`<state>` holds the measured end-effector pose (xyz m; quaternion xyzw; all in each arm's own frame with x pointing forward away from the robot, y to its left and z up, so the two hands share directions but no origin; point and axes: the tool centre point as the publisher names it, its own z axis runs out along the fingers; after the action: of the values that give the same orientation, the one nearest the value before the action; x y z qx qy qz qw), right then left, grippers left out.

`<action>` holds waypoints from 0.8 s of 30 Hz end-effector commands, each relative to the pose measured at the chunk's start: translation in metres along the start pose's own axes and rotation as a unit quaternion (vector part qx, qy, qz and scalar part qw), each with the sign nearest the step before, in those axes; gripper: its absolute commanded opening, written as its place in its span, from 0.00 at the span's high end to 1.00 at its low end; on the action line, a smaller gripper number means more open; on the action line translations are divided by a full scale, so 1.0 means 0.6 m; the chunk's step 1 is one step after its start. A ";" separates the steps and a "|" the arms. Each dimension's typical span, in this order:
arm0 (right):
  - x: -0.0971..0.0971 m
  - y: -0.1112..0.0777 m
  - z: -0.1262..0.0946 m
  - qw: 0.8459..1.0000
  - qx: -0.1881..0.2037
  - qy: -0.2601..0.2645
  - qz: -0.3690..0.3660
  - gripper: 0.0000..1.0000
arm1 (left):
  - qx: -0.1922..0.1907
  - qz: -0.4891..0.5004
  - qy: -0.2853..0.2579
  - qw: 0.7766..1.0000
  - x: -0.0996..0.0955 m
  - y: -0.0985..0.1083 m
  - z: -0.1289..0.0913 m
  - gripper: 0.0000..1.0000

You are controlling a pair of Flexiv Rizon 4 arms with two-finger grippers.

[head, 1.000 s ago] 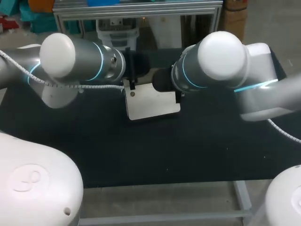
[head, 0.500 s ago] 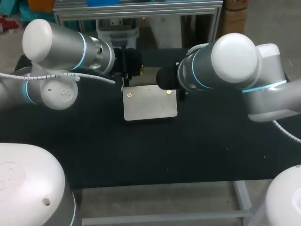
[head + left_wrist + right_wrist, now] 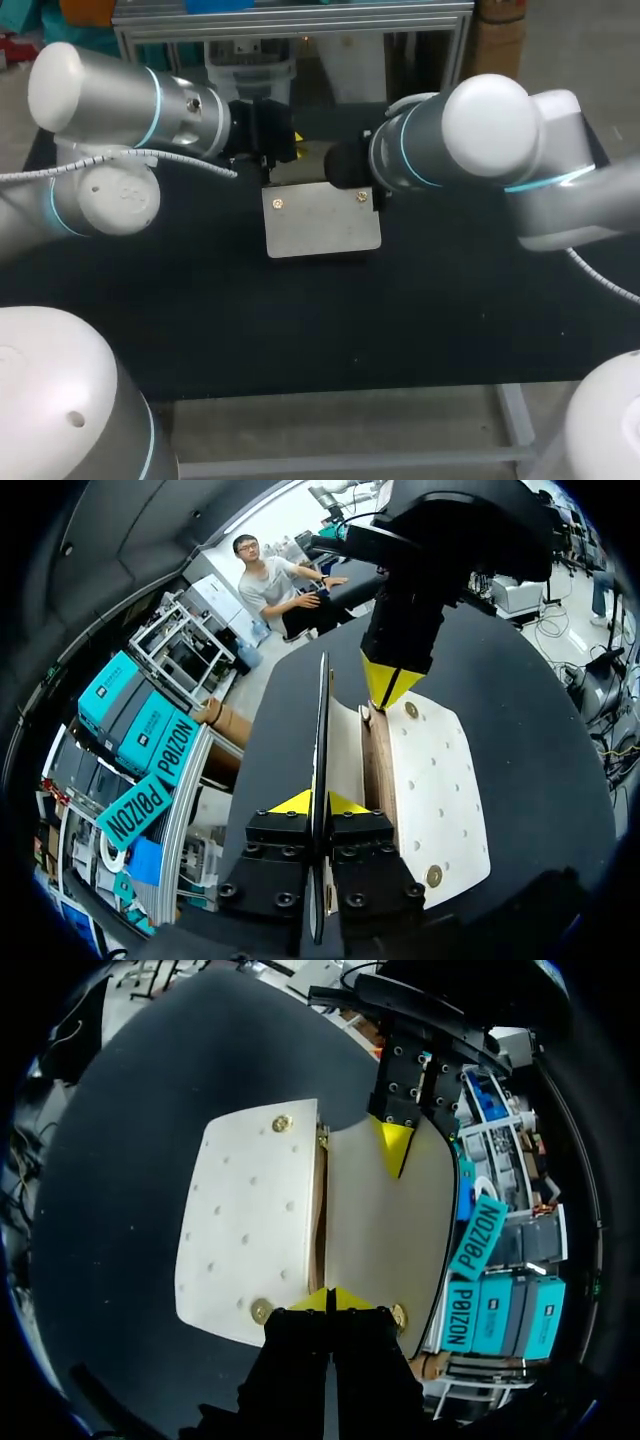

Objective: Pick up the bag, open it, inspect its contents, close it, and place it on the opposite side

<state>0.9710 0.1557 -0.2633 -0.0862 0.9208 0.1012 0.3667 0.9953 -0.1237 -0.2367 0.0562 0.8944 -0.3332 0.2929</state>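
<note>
Held up over the black cloth-covered table, toward its far edge, the cream-white perforated bag had its dotted front panel facing up, with two round brass studs at the corners nearest our grippers. We held the bag at both ends of its mouth. Our left gripper had its yellow tips squeezed narrow on the smooth cream flap, which stood edge-on between the fingers, clear of the front panel. Our right gripper sat at the opposite end of the mouth, its jaws nearly together and pinching the rim where the flap met the perforated panel. From the right wrist we saw the flap spread open beside that panel, with a narrow brown inner strip showing along the seam between them. The left gripper's yellow tip rested on the flap's far end. Both arms came in low over the table's far half, their grippers close to each other across the bag.
</note>
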 end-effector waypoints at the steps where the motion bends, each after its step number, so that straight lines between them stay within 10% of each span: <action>1: -0.008 0.013 0.023 1.000 0.009 -0.002 -0.004 1.00 | -0.001 -0.004 0.000 1.000 0.003 -0.002 -0.002 1.00; 24: -0.005 0.014 0.104 0.999 0.043 0.034 -0.001 1.00 | 0.000 -0.043 0.009 0.999 0.009 -0.003 0.003 1.00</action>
<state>1.0073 0.1754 -0.3026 -0.0736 0.9330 0.0625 0.3467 0.9926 -0.1265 -0.2397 0.0246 0.8995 -0.3452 0.2667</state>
